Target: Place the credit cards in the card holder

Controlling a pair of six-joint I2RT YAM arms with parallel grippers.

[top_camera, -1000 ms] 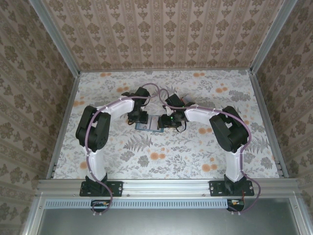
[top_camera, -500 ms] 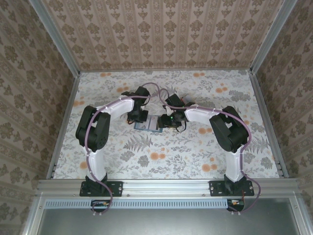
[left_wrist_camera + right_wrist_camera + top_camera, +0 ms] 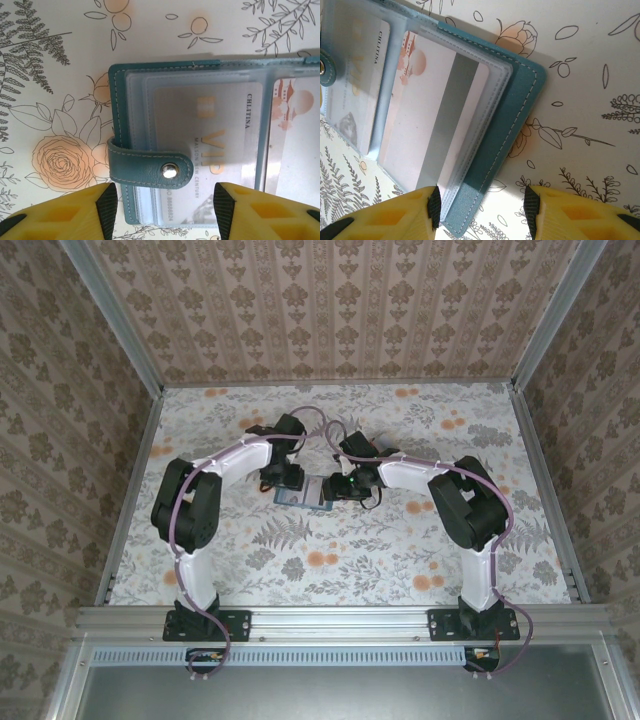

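Though the credit cards [image 3: 205, 130] sit sleeved, my left pincer [image 3: 165, 205] and right pincer [image 3: 481, 207] gape released — I'd fold the card holder [image 3: 116, 110] shut gently from nine o'clock.

Left gripper [image 3: 165, 212], right gripper [image 3: 483, 212]: fingers [image 3: 60, 215] apart.

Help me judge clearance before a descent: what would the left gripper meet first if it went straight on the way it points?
Most likely the card holder: the left gripper hangs open above its snap strap and the sleeved VIP card, fingers either side. How far above is unclear.
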